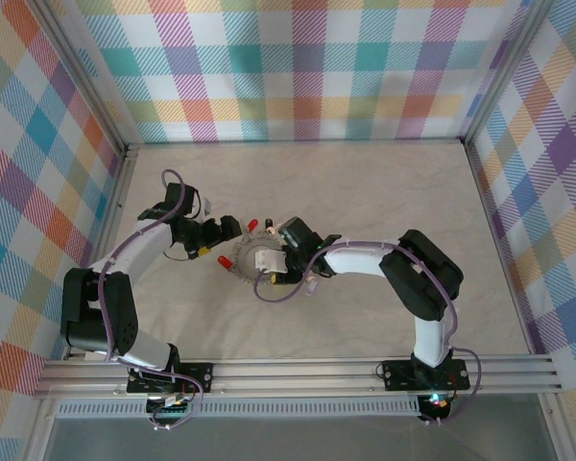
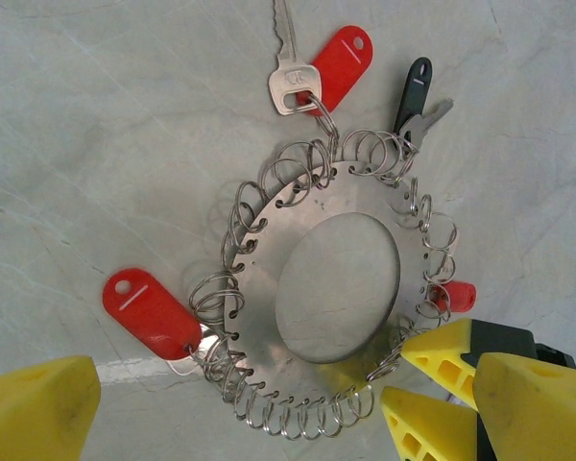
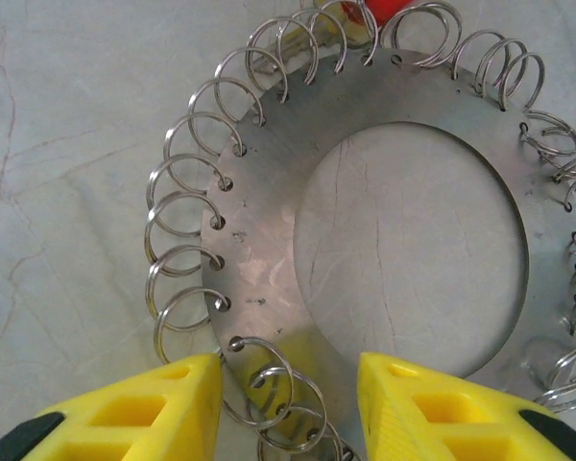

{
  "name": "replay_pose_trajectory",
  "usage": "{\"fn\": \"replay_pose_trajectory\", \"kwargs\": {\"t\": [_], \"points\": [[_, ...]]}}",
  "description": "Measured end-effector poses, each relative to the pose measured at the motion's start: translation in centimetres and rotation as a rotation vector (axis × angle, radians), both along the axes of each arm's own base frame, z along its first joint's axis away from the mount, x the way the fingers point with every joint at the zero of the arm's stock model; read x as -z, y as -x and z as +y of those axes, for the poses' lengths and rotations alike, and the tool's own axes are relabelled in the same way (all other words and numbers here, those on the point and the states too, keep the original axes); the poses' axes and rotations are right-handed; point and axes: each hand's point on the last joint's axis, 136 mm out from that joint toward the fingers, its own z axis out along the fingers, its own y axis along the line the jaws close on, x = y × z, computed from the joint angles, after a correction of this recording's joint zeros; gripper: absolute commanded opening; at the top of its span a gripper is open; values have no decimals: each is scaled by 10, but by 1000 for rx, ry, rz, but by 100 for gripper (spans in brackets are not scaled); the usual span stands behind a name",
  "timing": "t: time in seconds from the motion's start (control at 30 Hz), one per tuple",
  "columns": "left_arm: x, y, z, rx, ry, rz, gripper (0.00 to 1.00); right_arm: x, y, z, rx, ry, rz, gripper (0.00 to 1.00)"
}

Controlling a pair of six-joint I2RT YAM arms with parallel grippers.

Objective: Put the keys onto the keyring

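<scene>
Under both arms: a pale, marble-veined table [image 1: 365, 182], matte and flat.
Around the table: plaid walls [image 1: 307, 67] at 9, 12 and 3 o'clock. An aluminium rail [image 1: 298, 370] at 6 o'clock carries the two arm bases.
Keyring: the keyring [image 1: 257, 257] lies flat near the table's centre. It is a steel disc with an open middle, its rim crowded with wire coils [image 3: 187, 250].
Keys, left wrist view: a red-tagged key [image 2: 294, 84] sits at the ring's 12 o'clock, its small loop reaching into the coils. A black-tagged key [image 2: 424, 120] is at 1 o'clock, and a red tag [image 2: 149, 312] at 8 o'clock touches the coils. A small red head [image 2: 451, 296] is at 3 o'clock, just beside the rim.
Left gripper: the left gripper [image 1: 228, 230] is at the ring's 10 o'clock in the top view, spread wide and holding nothing.
Right gripper: the right gripper [image 3: 288, 363] comes in from the ring's 3 o'clock. Its yellow fingers [image 3: 173, 403] are parted and straddle the disc's band. They do not pinch it.
In the way: the right gripper's fingers cover the rim at 4 to 5 o'clock in the left wrist view. A purple cable [image 1: 274, 293] loops just beside the ring at 6 o'clock.
</scene>
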Motion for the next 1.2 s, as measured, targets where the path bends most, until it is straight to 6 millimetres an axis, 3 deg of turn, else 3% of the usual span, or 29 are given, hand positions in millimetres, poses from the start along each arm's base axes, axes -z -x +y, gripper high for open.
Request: {"fn": "replay_pose_trajectory", "kwargs": {"t": [0.4, 0.73, 0.97, 1.2], "points": [[3, 0, 0, -3, 1, 11, 99, 12, 21, -18, -77, 60, 101, 39], [4, 0, 0, -6, 1, 17, 99, -1, 29, -15, -93, 19, 125, 40], [4, 0, 0, -9, 3, 19, 99, -11, 48, -16, -132, -13, 201, 41], [4, 0, 0, -19, 7, 23, 99, -14, 48, -15, -52, -42, 247, 47]]}}
